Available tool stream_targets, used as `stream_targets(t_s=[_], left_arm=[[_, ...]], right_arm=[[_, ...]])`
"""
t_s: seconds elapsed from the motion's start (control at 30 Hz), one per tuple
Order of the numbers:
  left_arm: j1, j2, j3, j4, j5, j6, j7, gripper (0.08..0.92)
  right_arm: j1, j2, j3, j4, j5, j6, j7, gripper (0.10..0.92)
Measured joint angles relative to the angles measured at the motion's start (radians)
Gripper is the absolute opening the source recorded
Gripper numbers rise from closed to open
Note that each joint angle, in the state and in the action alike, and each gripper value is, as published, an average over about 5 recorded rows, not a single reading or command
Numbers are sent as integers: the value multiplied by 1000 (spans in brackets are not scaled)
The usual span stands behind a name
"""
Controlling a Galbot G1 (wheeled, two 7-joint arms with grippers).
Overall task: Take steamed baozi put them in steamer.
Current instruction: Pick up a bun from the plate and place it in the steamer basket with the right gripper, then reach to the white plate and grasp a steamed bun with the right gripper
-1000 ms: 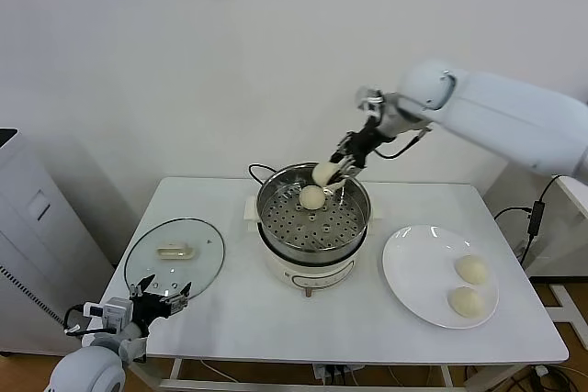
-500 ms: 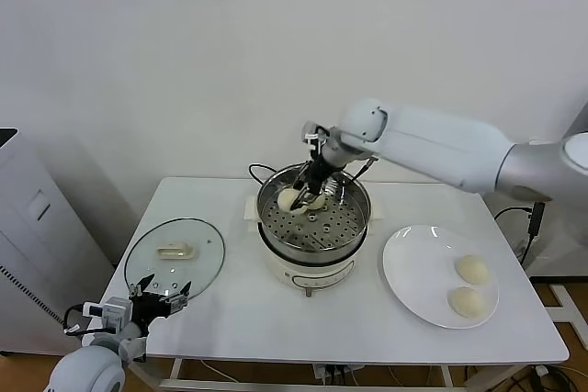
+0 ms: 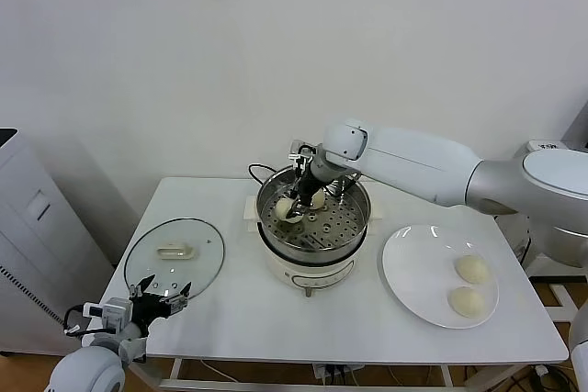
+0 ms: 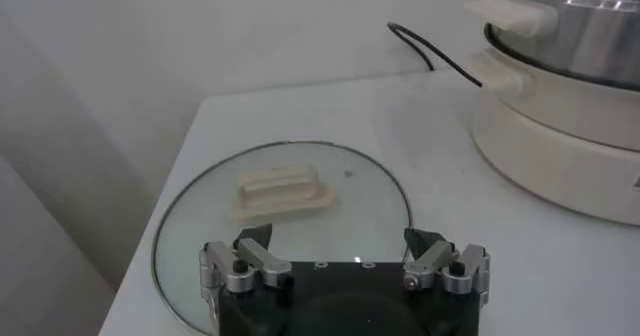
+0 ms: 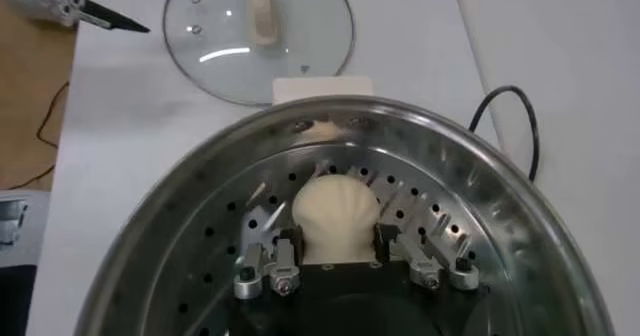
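Right wrist view: the right claw [image 5: 340,258] pinches a bun [image 5: 335,211] low over the holed floor of the steamer [image 5: 180,218], centre frame, seemingly about to set it down. The bun is pleated, cream-white, slightly squeezed. Another bun [image 3: 317,199] sits just beside it; two more [image 3: 471,269] wait on the plate [image 3: 409,268], lower right. The left claw [image 4: 345,263] hangs spread by the lid [image 4: 300,218], lower left.

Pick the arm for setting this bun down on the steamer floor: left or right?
Right. The right claw is already inside the steamer, shut on a baozi just above the perforated floor. The left claw sits open and empty by the glass lid, away from the steamer.
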Motion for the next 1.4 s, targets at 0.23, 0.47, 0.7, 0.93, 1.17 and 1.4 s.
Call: stream_targets(t_s=[0.23,0.47,0.7,0.93,1.17,1.4], left_arm=[[2,-1,-1,-1,0,-1,0,823],[1,-3,-1,-2,-1,-1,0,823],[-1,-3,1,-6,0,2,0,823],[1,-4,1,-6,1,2,-1,823],[2,-3,-2,-8,0,2,-1,823],[1,-4,-2,-11,0,2,-1,823]], right_arm=[[-14,5,5,-13,-5,-1,15,615],[3,-12,15,-6,-4,13,-13,794],[80,-77,0,13,-15,54,-114,822],[192,-193,-48,44,-67,132,-272,823],[263,-341,-107,79,-160,233,-405,823],[243,-488,-111,105,-291,332,-470,823]])
